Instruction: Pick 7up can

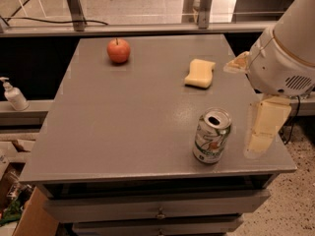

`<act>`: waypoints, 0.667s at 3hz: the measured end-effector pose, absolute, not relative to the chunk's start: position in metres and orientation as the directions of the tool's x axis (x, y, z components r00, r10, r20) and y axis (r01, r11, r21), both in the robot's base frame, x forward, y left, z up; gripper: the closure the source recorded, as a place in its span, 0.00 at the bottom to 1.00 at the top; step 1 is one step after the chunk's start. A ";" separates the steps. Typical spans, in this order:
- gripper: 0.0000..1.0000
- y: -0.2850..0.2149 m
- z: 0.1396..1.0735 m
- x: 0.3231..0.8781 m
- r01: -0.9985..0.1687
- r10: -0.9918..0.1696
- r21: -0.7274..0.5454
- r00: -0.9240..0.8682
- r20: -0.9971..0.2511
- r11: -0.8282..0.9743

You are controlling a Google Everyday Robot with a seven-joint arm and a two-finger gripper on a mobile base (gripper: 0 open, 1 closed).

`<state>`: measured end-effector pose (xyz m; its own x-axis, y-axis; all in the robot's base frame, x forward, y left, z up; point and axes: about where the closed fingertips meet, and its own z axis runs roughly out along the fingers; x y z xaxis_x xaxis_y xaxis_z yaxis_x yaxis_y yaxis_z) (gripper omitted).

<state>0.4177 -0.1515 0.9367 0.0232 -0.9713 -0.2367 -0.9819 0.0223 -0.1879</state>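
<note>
The 7up can [212,135] stands upright near the front right corner of the grey table [123,122]. It is silver-white with green lettering, a red spot and an opened silver top. My gripper [259,142] hangs from the white arm [285,58] at the right edge of the table. It points down, just right of the can at about the can's height, with a small gap between them. It holds nothing that I can see.
A red apple [118,50] sits at the back left of the table. A yellow sponge [200,73] lies at the back right, behind the can. A soap bottle [14,95] stands on a ledge to the left. Drawers [157,213] are under the table front.
</note>
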 end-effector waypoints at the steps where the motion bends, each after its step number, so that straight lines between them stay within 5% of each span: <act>1: 0.00 -0.141 0.917 0.426 -0.985 -0.972 -0.173 0.062 -0.225 -0.023; 2: 0.00 -0.141 0.903 0.437 -0.987 -0.974 -0.158 0.069 -0.216 -0.035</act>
